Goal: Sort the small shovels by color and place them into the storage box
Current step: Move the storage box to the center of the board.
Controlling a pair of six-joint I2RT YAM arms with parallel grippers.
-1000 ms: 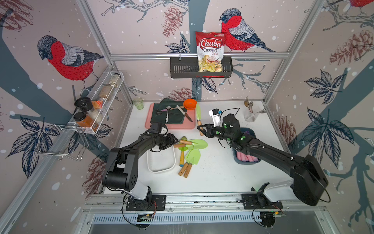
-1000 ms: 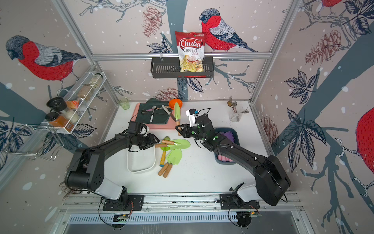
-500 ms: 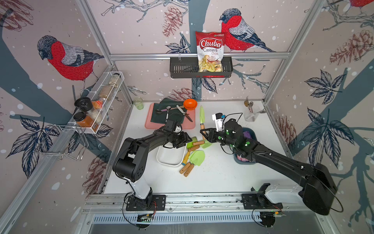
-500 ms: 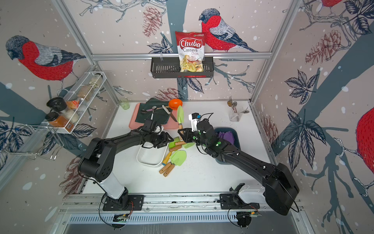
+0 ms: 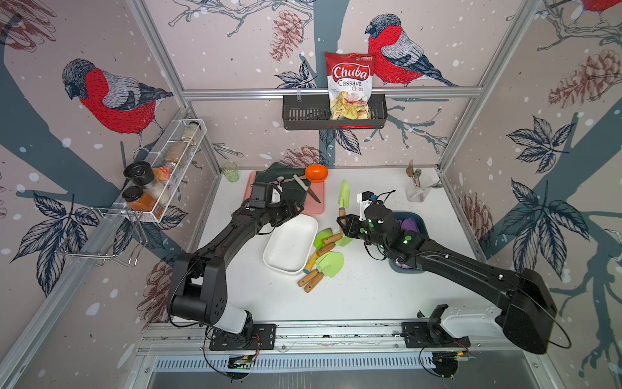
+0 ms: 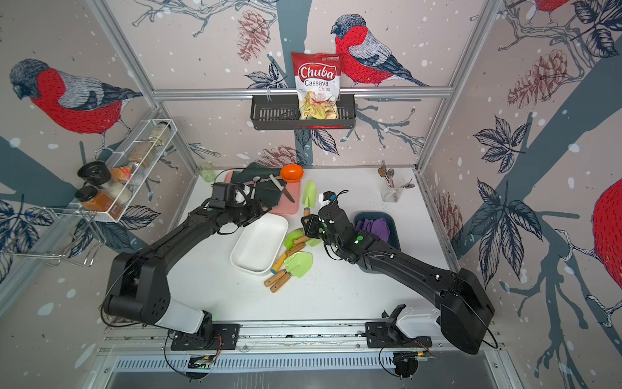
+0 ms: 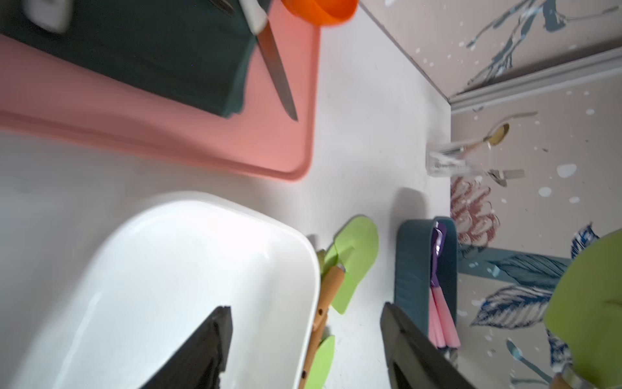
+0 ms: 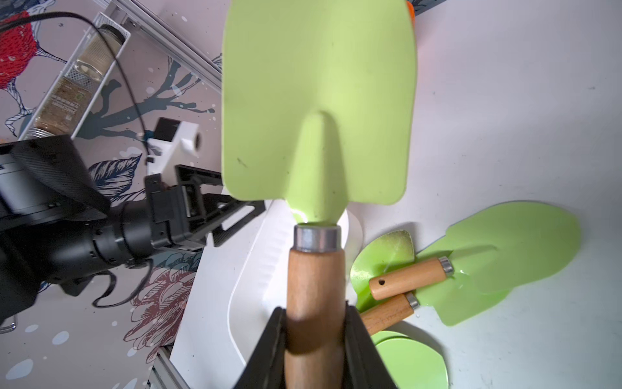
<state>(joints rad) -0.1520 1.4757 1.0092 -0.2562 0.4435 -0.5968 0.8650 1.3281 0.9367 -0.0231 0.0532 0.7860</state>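
A tabletop seen from above, with two black robot arms reaching in. On the left, the left gripper [image 5: 294, 212] hangs over the far corner of a white tub [image 5: 289, 246], a smooth, glossy plastic box with rounded corners. In the left wrist view its jaws stand wide apart, with nothing held between them.

Just beside the tub's right edge, a pile of green shovels [image 5: 328, 259] lies on the white table [image 5: 353, 296]. They have flat light-green blades and short round wooden handles with metal collars; one has a yellow handle [image 5: 311, 263].

At the pile's far end, the right gripper [image 5: 343, 224] is clamped on the wooden handle of one green shovel [image 5: 344, 193]. Its blade points away from the gripper toward the back wall. In the right wrist view this blade is matte and square-shouldered, with a raised rib running down to a silver collar. The handle is smooth, varnished wood.

Farthest right, partly under the right arm, a blue tub [image 5: 413, 215] holds purple shovels [image 5: 409, 224] with pink handles [image 7: 441, 320].
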